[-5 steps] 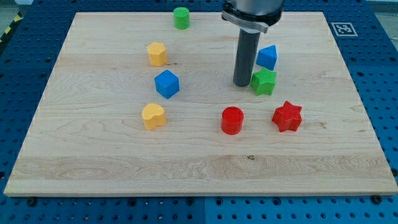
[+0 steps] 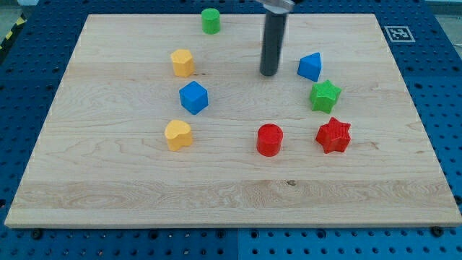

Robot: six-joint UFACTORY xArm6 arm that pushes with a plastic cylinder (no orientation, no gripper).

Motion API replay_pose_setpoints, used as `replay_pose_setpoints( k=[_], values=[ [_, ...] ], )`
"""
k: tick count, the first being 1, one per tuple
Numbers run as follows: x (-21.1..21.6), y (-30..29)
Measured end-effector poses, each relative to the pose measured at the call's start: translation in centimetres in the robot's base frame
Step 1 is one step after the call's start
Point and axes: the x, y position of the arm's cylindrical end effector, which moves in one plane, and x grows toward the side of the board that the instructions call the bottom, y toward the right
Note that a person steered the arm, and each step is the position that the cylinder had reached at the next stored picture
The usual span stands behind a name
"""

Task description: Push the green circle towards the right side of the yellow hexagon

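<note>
Eight blocks sit on the wooden board [image 2: 108, 195]: two green, two yellow, two blue, two red. The green circle [image 2: 211, 20] is a short, round, bright green peg standing upright near the top edge, left of centre. Below it and to the left lies the yellow hexagon [image 2: 182, 62], well apart from it. Lower down come the blue cube [image 2: 193, 97] and the yellow heart [image 2: 177, 134]. On the right are the blue block [image 2: 310, 66] (its shape is hard to make out), the green star [image 2: 325, 95], the red star [image 2: 333, 135] and the red circle [image 2: 270, 139]. My tip [image 2: 268, 74] rests on bare wood between the yellow hexagon and the blue block, touching nothing; there is no pincer to open or close.
</note>
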Motion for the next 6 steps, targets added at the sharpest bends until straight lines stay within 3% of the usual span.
replay_pose_setpoints(
  k=[1,3,6],
  values=[
    [-2.5,-0.6],
    [-15.2,-2.5],
    [-15.1,-5.8]
  ],
)
